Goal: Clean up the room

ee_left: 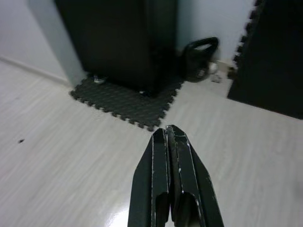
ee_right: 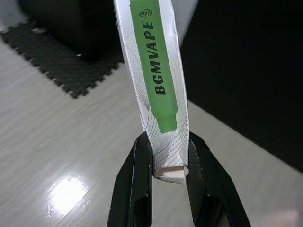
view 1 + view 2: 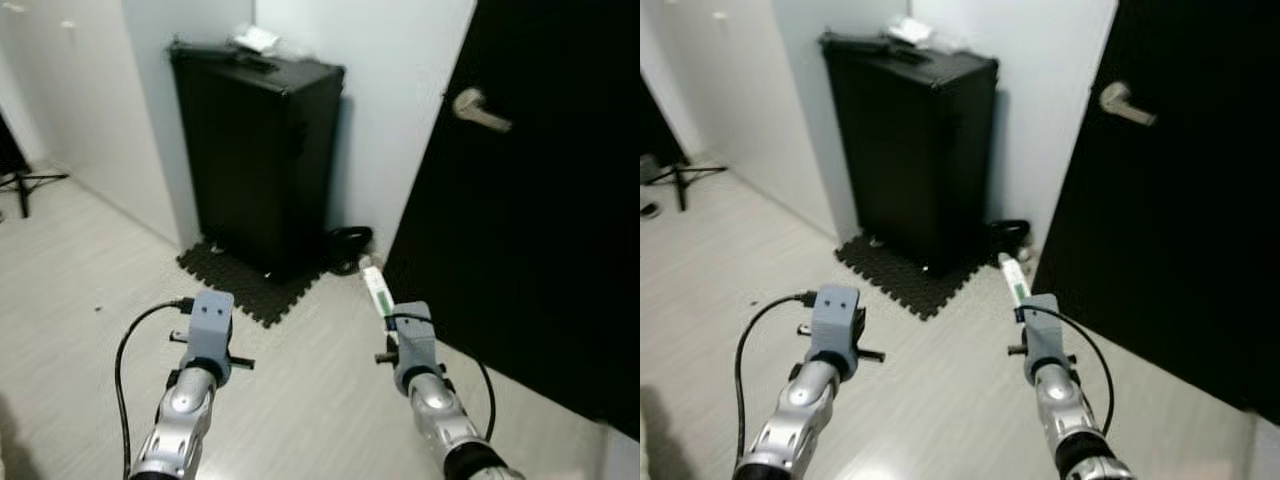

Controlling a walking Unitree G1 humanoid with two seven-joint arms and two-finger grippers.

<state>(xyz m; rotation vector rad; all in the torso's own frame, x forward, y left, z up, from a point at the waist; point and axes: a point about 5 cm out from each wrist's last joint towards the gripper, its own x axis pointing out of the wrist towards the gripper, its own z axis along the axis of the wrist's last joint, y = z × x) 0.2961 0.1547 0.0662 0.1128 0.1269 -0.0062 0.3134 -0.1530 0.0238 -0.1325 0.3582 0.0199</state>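
Observation:
My right gripper (image 2: 166,149) is shut on a long white box with a green stripe reading BGMVAPE (image 2: 157,71). In the eye views the box (image 3: 376,290) sticks forward from the right wrist, held above the pale floor near the black door (image 3: 540,200). My left gripper (image 1: 169,135) is shut with nothing between its fingers, held over the floor short of the black foam mat (image 1: 125,101). The left wrist (image 3: 208,335) is raised at lower left.
A tall black case (image 3: 258,150) stands on the foam mat (image 3: 250,280) against the white wall, with white and dark items on top (image 3: 258,42). A black kettlebell (image 1: 201,56) sits between case and door. A tripod leg (image 3: 25,185) stands at far left.

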